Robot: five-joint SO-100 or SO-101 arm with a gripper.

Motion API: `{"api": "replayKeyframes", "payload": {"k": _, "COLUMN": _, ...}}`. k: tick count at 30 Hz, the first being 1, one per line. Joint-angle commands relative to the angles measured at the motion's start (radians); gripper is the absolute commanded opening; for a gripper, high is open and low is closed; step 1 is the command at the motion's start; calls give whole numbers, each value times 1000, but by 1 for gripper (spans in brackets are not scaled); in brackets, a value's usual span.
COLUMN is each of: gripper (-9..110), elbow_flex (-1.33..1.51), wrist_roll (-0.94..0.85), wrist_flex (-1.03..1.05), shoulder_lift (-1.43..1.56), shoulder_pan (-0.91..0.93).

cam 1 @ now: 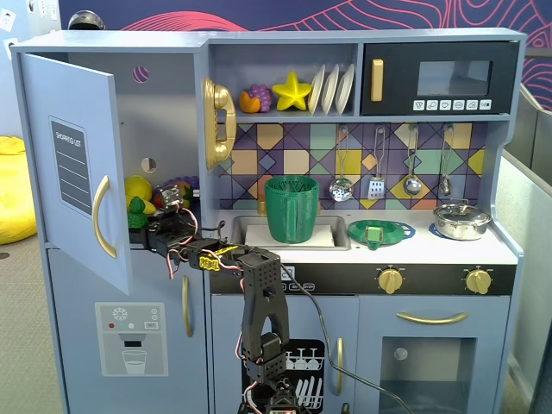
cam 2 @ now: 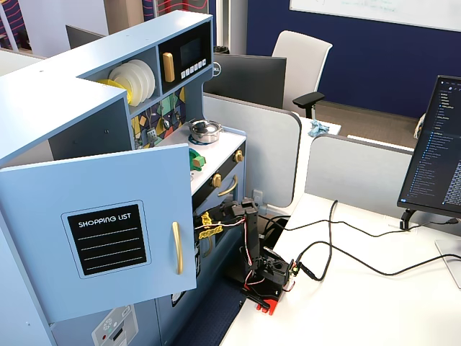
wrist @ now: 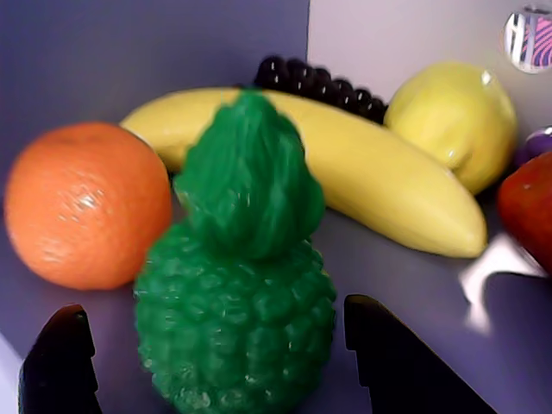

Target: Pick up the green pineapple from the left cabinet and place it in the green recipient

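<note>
The pineapple point(wrist: 237, 319) is all green, with a bumpy skin pattern. Left of the pineapple is an orange point(wrist: 86, 203) fruit; behind it are a yellow banana point(wrist: 371, 177), a yellow lemon point(wrist: 455, 121) and dark purple grapes point(wrist: 315, 82). The cabinet point(cam 1: 73, 164) is pale blue with a gold handle point(cam 1: 102, 216). The ribbed cup point(cam 1: 292, 209) is dark green.

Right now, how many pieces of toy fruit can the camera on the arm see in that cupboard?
7, possibly more hidden: green pineapple in front, orange at left, banana behind it, dark grapes at the back, lemon at right, and a red fruit and a bit of purple grapes cut off at the right edge.
</note>
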Motion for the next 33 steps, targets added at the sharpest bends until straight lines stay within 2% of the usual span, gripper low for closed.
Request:
{"api": "replayKeyframes", "payload": {"k": 1, "gripper": 31, "elbow_flex": -146, "wrist_roll": 6, "wrist_flex": -35, "shoulder_lift": -38, "shoulder_pan": 25}}
{"api": "replayKeyframes", "payload": {"k": 8, "gripper": 28, "elbow_flex": -259, "wrist_roll": 18, "wrist_flex": -26, "shoulder_lift": -146, "shoulder_pan": 37}}
{"api": "replayKeyframes", "payload": {"k": 10, "gripper": 21, "elbow_flex": -265, "wrist_roll": -5, "wrist_flex": -25, "shoulder_lift": -163, "shoulder_pan": 40}}
{"api": "replayKeyframes", "payload": {"k": 13, "gripper": 0, "elbow_flex": -235, "wrist_roll": -48, "wrist_flex": -9, "shoulder_lift": -156, "shoulder_pan": 40}}
{"api": "replayKeyframes", "payload": {"k": 17, "gripper": 0, "elbow_flex": -206, "wrist_roll": 9, "wrist_flex": -41, "shoulder_lift": -137, "shoulder_pan": 40}}
{"api": "replayKeyframes", "payload": {"k": 21, "gripper": 0, "elbow_flex": -178, "wrist_roll": -141, "wrist_flex": -26, "shoulder_lift": -94, "shoulder_pan": 40}}
{"api": "replayKeyframes", "payload": {"k": 27, "gripper": 0, "elbow_flex": 69, "wrist_roll": -334, "wrist_flex": 69, "shoulder_lift": 258, "shoulder_pan": 11}}
{"api": "replayKeyframes", "payload": {"k": 33, "gripper": 0, "elbow_flex": 370, "wrist_roll": -376, "wrist_flex": 377, "shoulder_lift": 792, "shoulder_pan": -23}}
